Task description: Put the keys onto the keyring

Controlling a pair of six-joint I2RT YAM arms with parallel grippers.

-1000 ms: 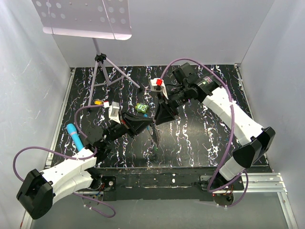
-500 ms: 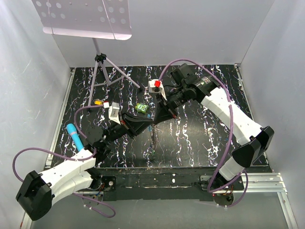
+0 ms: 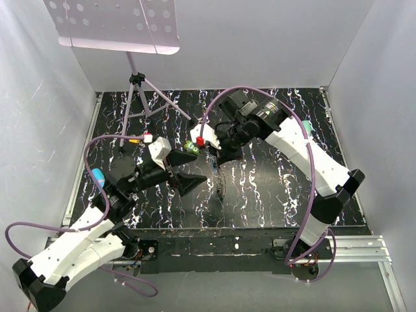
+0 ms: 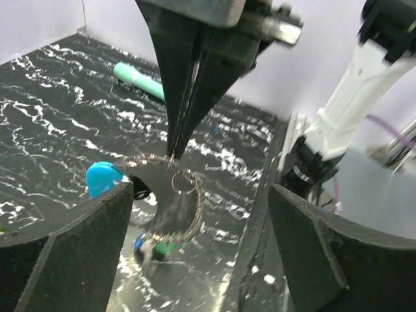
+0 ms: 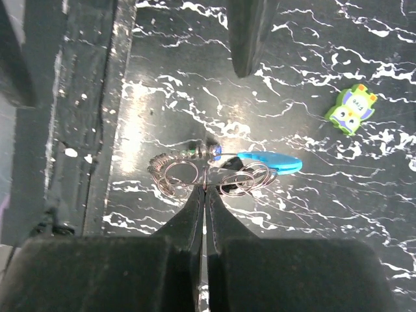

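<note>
The keyring (image 5: 188,175) is a loop of grey beaded chain with small wire rings and a bright blue clip (image 5: 270,161). It hangs above the black marbled table from my right gripper (image 5: 205,190), which is shut on it. Tiny keys (image 4: 151,246) with blue and green heads dangle at the low end of the chain. In the top view the right gripper (image 3: 218,161) holds the chain (image 3: 220,182) over the table's middle. My left gripper (image 3: 188,175) stands open just to its left, apart from the chain. In the left wrist view the keyring (image 4: 185,201) hangs in front of the left gripper (image 4: 201,195).
A green lumpy owl figure (image 3: 190,147) lies just behind the grippers. A small orange-yellow piece (image 3: 133,138) and a tripod stand (image 3: 140,97) are at the back left. A blue cylinder (image 3: 98,175) lies at the left edge, a teal marker (image 4: 140,79) to the far right.
My left gripper has opened, let go and stayed about where it was. The right gripper has shut on the keyring, swung left and turned its wrist, and now holds the keyring alone.
</note>
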